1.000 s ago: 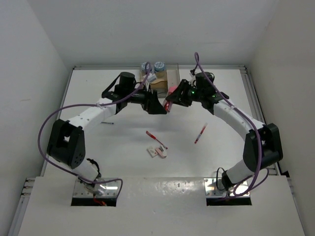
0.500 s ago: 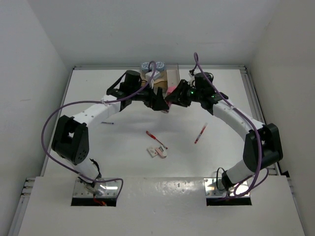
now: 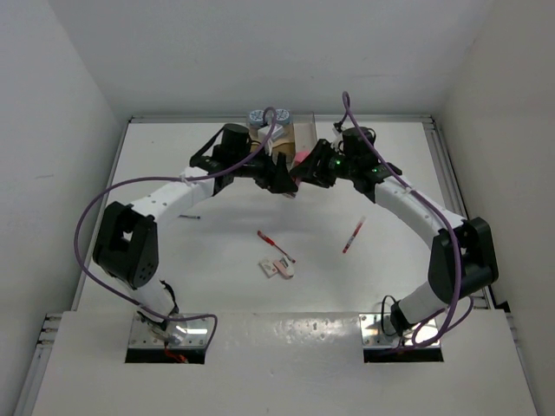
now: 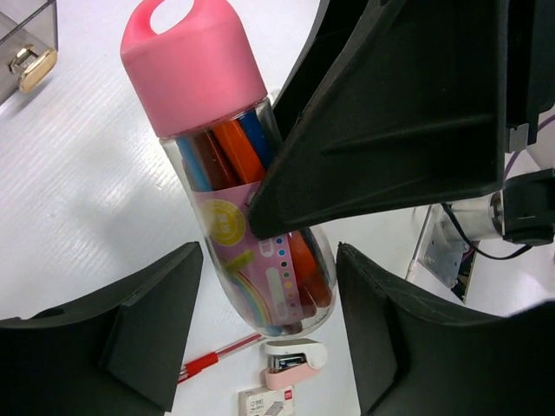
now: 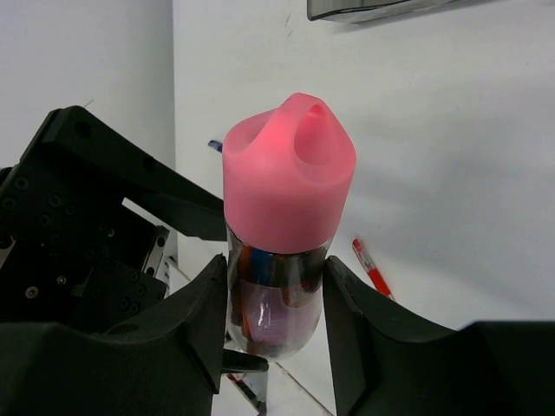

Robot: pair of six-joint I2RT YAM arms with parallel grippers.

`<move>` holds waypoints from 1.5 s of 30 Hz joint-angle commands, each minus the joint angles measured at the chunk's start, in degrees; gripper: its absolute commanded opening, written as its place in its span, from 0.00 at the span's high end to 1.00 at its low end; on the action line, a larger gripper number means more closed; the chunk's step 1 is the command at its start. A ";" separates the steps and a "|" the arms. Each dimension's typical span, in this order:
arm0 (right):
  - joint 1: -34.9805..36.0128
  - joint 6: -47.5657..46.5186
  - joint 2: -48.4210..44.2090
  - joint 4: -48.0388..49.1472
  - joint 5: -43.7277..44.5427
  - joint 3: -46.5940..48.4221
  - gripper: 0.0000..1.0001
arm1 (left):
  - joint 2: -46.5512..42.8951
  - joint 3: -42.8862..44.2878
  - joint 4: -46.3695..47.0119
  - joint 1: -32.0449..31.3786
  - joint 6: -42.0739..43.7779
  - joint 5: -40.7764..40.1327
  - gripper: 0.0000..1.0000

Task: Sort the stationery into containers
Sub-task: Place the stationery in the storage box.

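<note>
The pink chunky piece point(image 5: 286, 186) is a clear tube of coloured pens with a pink cap. My right gripper point(image 5: 276, 325) is shut on its clear body and holds it above the table, in front of the organiser point(image 3: 293, 139). My left gripper point(image 4: 269, 347) is open, with its fingers point(image 4: 147, 338) on either side of the tube's bottom end point(image 4: 260, 234), not touching it. In the top view both grippers, the left point(image 3: 283, 180) and the right point(image 3: 307, 172), meet at the pink piece point(image 3: 303, 158). Two patterned rolls point(image 3: 269, 116) stand in the organiser.
Two red pens point(image 3: 276, 246) point(image 3: 353, 235) lie mid-table. A small white-pink piece and a white box point(image 3: 277, 268) lie beside the left one. A thin dark pen point(image 3: 191, 217) lies at the left. A drawer corner with a gold knob point(image 4: 30, 65) shows at top left.
My left gripper has moved right and back towards the right gripper, and now straddles the bottom of the tube. The right gripper has held the tube almost still.
</note>
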 commanded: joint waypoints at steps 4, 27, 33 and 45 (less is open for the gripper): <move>0.76 1.62 -2.53 4.42 -1.82 1.60 1.00 | 1.33 2.76 2.49 -0.59 -0.78 -0.08 0.40; -25.59 2.33 -2.26 12.86 -18.17 4.16 0.18 | 14.07 28.42 -15.09 10.30 44.28 -25.30 1.00; -27.27 1.10 -2.44 12.94 -18.61 0.99 0.18 | 17.67 29.47 -11.75 7.32 64.78 -30.14 1.00; -26.83 -0.22 -1.91 14.26 -18.70 -3.14 0.17 | 30.68 43.27 -10.33 10.48 73.92 -16.61 1.00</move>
